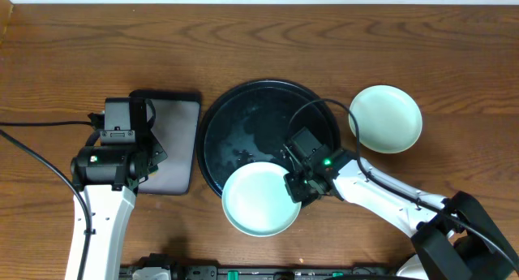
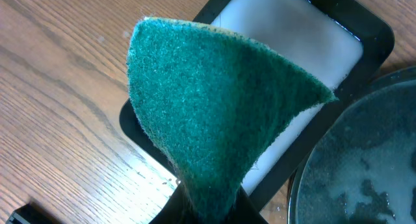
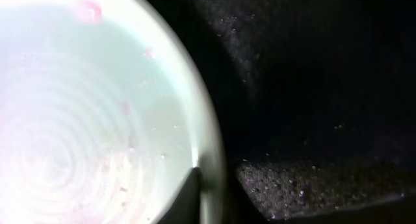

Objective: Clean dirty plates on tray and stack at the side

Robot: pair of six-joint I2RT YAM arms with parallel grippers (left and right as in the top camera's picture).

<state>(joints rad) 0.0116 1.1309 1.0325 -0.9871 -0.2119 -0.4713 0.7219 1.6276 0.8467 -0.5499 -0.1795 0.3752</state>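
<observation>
A pale mint-blue plate (image 1: 258, 200) lies tilted over the front rim of the large round black tray (image 1: 243, 122). My right gripper (image 1: 297, 185) is shut on its right rim. The right wrist view shows that plate (image 3: 78, 120) with small reddish smears, one finger on each side of its rim. A second mint-blue plate (image 1: 386, 118) sits on the table right of the tray. The yellow plate is out of view. My left gripper (image 1: 130, 154) is shut on a green sponge (image 2: 214, 113) and holds it above the small rectangular tray (image 1: 174, 142).
The rectangular black tray (image 2: 305, 49) holds a whitish film of liquid. The big tray's wet surface (image 2: 364, 165) lies just right of it. Black cables run at the left edge and over the round tray. Bare wood lies along the back.
</observation>
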